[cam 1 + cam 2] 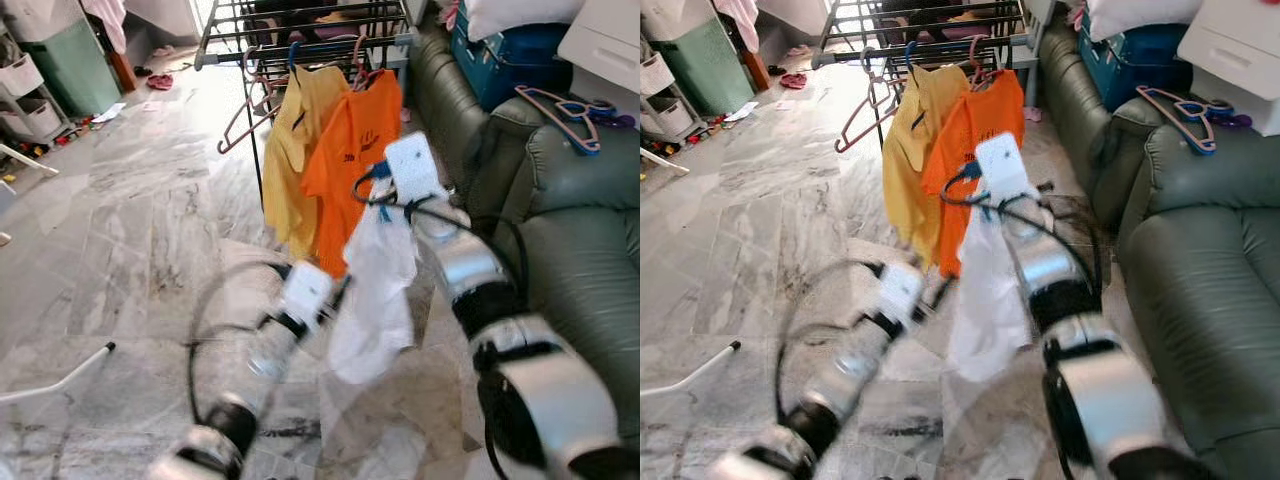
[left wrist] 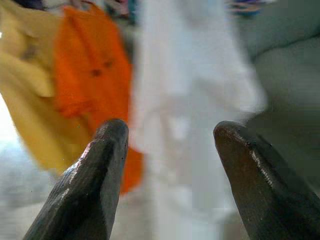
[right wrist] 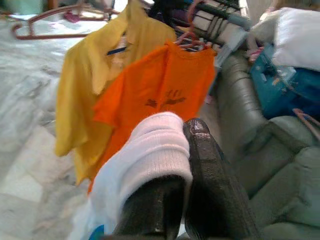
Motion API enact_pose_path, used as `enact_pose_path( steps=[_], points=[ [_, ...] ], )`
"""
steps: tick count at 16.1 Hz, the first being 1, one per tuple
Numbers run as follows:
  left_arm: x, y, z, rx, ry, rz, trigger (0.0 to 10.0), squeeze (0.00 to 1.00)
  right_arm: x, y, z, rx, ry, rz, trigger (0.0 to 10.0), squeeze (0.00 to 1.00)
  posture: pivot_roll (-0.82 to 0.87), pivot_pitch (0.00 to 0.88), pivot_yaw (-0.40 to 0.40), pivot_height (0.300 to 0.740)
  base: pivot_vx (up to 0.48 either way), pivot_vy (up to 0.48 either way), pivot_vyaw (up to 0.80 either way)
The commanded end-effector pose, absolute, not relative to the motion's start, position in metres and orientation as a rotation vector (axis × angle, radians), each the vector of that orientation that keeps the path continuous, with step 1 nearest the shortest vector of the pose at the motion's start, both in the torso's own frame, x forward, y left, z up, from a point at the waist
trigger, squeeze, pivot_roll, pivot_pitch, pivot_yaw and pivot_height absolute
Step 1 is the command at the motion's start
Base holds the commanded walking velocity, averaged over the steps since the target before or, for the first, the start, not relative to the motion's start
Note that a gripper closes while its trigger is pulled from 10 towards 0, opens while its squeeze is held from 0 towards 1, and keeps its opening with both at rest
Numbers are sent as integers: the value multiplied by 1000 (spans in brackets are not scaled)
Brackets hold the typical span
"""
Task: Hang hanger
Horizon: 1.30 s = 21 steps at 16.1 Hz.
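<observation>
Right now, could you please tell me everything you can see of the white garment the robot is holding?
The white garment looks like soft, thin cloth with a thicker ribbed knit edge, visible in the right wrist view. The right gripper is shut on that ribbed edge, and the rest hangs limp below it, above the marble floor. It hangs in front of the orange T-shirt on the drying rack. The open left gripper points at it from close by, not touching.

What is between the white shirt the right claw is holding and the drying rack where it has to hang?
The orange shirt and yellow shirt hang on the drying rack directly beyond the white shirt held by the right claw. Nothing else visibly intervenes.
</observation>
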<state>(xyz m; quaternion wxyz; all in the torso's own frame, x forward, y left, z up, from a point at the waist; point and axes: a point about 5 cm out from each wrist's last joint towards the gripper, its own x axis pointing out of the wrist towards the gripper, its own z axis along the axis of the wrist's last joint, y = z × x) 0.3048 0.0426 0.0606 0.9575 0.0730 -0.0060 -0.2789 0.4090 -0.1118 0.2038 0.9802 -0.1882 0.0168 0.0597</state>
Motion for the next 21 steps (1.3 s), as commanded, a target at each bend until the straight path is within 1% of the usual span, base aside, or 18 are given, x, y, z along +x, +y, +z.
enact_pose_path(
  steps=[1, 2, 4, 7, 8, 9, 12, 13, 15, 18, 20, 21],
  points=[
    [301, 43, 58, 145, -14, -585, 10000, 0, 414, -108, 228, -367, -44, 97, 10000, 0, -182, 63, 70, 740, 0, 0, 0],
    [297, 39, 56, 144, -10, -603, 10000, 0, 415, -107, 233, -366, -50, 90, 10000, 0, -188, 67, 68, 740, 0, 0, 0],
    [287, 15, 51, 109, 12, -674, 10000, 0, 420, -96, 252, -359, -72, 94, 10000, 0, -222, 71, 56, 740, 0, 0, 0],
    [286, 0, 56, 74, 17, -693, 10000, 0, 420, -87, 258, -299, -63, 112, 10000, 0, -246, 71, 51, 740, 0, 0, 0],
    [289, -12, 63, 55, 10, -686, 10000, 0, 418, -76, 260, -238, -38, 132, 10000, 0, -264, 72, 49, 740, 0, 0, 0],
    [292, -18, 69, 63, -1, -673, 10000, 0, 416, -68, 260, -206, -22, 149, 10000, 0, -266, 72, 50, 740, 0, 0, 0],
    [302, -17, 75, 102, -7, -598, 10000, 0, 408, -54, 261, -138, 6, 202, 10000, 0, -280, 72, 53, 740, 0, 0, 0],
    [305, -12, 73, 99, 16, -571, 10000, 0, 397, -40, 261, -84, 18, 261, 10000, 0, -284, 73, 54, 740, 0, 0, 0],
    [306, -11, 73, 106, 18, -564, 10000, 0, 392, -35, 260, -63, 26, 283, 10000, 0, -286, 74, 55, 740, 0, 0, 0],
    [310, -5, 73, 91, 38, -505, 10000, 0, 382, -27, 257, 23, 76, 317, 10000, 0, -300, 79, 58, 740, 0, 0, 0],
    [313, -7, 77, 94, 26, -487, 10000, 0, 365, -21, 258, 68, 107, 398, 10000, 0, -302, 74, 59, 740, 0, 0, 0],
    [313, -7, 77, 94, 26, -487, 10000, 0, 365, -21, 258, 68, 107, 398, 10000, 0, -302, 74, 59, 740, 0, 0, 0]
  ],
)
